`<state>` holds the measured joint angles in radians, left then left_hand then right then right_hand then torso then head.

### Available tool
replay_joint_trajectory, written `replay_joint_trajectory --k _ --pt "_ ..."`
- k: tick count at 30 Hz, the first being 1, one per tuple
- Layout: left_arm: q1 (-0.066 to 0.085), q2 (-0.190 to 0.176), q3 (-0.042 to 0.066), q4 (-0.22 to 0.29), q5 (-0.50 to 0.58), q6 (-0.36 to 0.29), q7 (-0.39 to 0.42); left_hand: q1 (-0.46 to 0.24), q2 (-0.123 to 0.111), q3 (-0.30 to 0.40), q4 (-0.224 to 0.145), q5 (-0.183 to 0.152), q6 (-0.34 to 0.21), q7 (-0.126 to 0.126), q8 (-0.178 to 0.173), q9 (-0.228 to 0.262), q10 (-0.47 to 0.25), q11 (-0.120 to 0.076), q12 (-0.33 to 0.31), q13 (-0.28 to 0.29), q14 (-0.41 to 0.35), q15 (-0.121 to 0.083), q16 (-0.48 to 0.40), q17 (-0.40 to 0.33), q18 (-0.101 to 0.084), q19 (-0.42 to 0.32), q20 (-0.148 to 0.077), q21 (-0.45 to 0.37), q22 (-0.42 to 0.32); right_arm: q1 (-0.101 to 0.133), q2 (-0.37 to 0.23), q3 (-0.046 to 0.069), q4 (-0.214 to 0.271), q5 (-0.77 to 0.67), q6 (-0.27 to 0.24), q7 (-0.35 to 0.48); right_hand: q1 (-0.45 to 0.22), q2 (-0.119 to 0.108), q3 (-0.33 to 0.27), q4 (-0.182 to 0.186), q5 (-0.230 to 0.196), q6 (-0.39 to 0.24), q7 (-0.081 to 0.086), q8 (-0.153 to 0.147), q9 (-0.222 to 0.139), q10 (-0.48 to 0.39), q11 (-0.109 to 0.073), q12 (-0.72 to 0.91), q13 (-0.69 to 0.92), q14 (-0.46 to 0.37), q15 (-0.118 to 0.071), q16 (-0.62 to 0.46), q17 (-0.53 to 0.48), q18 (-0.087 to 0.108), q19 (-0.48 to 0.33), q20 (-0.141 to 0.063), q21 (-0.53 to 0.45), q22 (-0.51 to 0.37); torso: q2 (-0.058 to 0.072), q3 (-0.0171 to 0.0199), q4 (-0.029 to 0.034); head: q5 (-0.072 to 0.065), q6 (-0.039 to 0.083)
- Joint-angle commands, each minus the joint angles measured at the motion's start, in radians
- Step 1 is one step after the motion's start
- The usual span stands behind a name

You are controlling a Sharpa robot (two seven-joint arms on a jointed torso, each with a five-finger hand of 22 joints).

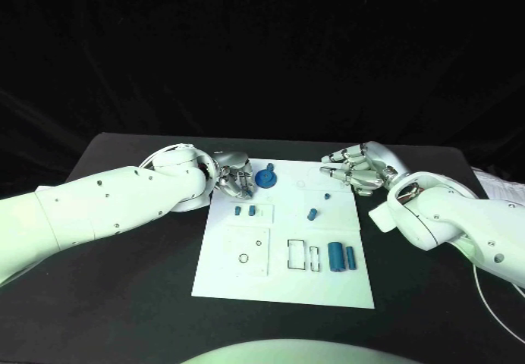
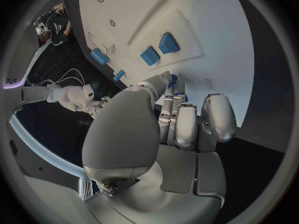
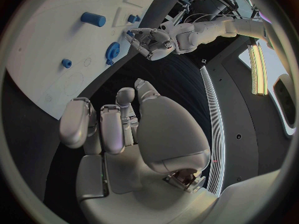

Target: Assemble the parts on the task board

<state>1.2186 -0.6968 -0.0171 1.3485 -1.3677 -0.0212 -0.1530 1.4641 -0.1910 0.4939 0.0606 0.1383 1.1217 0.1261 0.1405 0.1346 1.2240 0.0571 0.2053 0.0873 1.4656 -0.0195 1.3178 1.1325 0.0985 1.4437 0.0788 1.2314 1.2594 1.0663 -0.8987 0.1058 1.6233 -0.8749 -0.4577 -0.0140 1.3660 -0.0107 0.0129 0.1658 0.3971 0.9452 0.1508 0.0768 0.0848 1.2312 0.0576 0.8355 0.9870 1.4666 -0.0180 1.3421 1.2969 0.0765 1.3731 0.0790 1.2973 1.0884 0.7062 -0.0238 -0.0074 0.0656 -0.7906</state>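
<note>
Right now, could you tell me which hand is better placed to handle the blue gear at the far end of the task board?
Probably the left hand: its fingers sit right beside the blue gear. The right hand hovers at the task board's far right corner, apart from it.

We see a black counter with a matte top, its far edge running straight across against a dark background. Directly on it lies the white task board, a flat rectangular plate set roughly in the middle, its long sides running away from us and slightly splayed. The board sits flush on the counter, with bare black surface on both sides of it and in front of it. At the counter's right edge we make out a thin pale cable trailing across the black top, and we cannot tell what it is attached to.
</note>
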Motion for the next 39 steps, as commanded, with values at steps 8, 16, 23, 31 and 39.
replay_joint_trajectory --k 8,16,23,31,39 --pt "-0.001 0.006 -0.001 -0.001 -0.005 0.039 -0.024 -0.012 0.002 0.005 -0.002 -0.003 0.006 0.001 -0.005 -0.002 0.004 -0.001 -0.008 0.001 0.032 -0.007 -0.005 -0.002 -0.015 -0.001 -0.003 0.002 0.001 -0.001 0.001 0.0 0.001 -0.014 0.006 0.002 0.014 0.002 0.003 0.002 0.005 0.007 -0.002 -0.003 -0.001 -0.006 -0.003 0.001 -0.001 0.045 -0.006 -0.006 0.0 0.018 -0.001 0.0 -0.004 0.0 -0.001 0.0004 0.0007 -0.001 -0.001" --pt "-0.001 0.007 -0.001 -0.005 -0.006 0.057 -0.035 -0.031 -0.006 0.004 -0.003 -0.004 -0.02 0.011 -0.024 -0.011 -0.022 0.009 -0.032 -0.005 0.029 0.001 -0.007 -0.012 -0.015 -0.005 0.001 -0.002 -0.001 -0.001 0.001 0.0 0.001 -0.014 0.006 0.001 0.014 0.002 0.003 0.002 0.005 0.007 -0.002 -0.003 -0.001 -0.006 -0.003 0.001 -0.001 0.045 -0.006 -0.006 0.0 0.018 -0.001 0.0 -0.004 0.0 -0.001 0.0005 0.0012 -0.001 -0.001" --pt "-0.001 0.007 -0.001 -0.005 -0.004 0.056 -0.035 -0.051 -0.022 -0.001 -0.001 -0.007 -0.128 0.031 -0.077 -0.039 -0.077 0.032 -0.067 -0.018 0.026 0.019 -0.008 -0.025 -0.014 -0.011 0.017 -0.013 -0.007 -0.001 0.001 0.0 0.0 -0.014 0.006 0.001 0.015 0.002 0.004 0.002 0.005 0.007 -0.002 -0.003 -0.001 -0.007 -0.003 -0.001 -0.002 0.045 -0.006 -0.007 -0.001 0.018 -0.001 0.0 -0.004 -0.001 -0.001 0.0003 0.0002 -0.001 -0.002" --pt "-0.001 0.007 -0.001 -0.007 0.002 0.05 -0.033 -0.055 -0.024 -0.004 -0.001 -0.008 -0.137 0.034 -0.075 -0.043 -0.094 0.037 -0.076 -0.02 0.025 0.023 -0.008 -0.03 -0.012 -0.013 0.021 -0.018 -0.01 -0.001 0.001 0.0 0.0 -0.014 0.006 0.001 0.015 0.002 0.004 0.002 0.005 0.007 -0.002 -0.003 -0.001 -0.007 -0.003 -0.001 -0.002 0.045 -0.006 -0.007 -0.001 0.018 -0.001 0.0 -0.004 -0.001 -0.001 0.0008 0.0011 -0.001 -0.002" --pt "-0.001 -0.005 -0.001 -0.007 0.01 0.042 -0.031 -0.057 -0.027 -0.006 -0.002 -0.008 -0.141 0.035 -0.075 -0.044 -0.1 0.038 -0.078 -0.02 0.023 0.024 -0.011 -0.036 -0.01 -0.016 0.023 -0.026 -0.016 -0.001 -0.001 0.0 -0.005 -0.017 0.001 -0.001 0.015 0.002 0.004 0.002 0.006 0.007 -0.002 -0.004 -0.001 -0.01 -0.002 -0.007 -0.007 0.044 -0.006 -0.01 -0.004 0.019 -0.003 0.0 -0.007 -0.005 -0.001 0.0004 0.0009 -0.002 -0.002"
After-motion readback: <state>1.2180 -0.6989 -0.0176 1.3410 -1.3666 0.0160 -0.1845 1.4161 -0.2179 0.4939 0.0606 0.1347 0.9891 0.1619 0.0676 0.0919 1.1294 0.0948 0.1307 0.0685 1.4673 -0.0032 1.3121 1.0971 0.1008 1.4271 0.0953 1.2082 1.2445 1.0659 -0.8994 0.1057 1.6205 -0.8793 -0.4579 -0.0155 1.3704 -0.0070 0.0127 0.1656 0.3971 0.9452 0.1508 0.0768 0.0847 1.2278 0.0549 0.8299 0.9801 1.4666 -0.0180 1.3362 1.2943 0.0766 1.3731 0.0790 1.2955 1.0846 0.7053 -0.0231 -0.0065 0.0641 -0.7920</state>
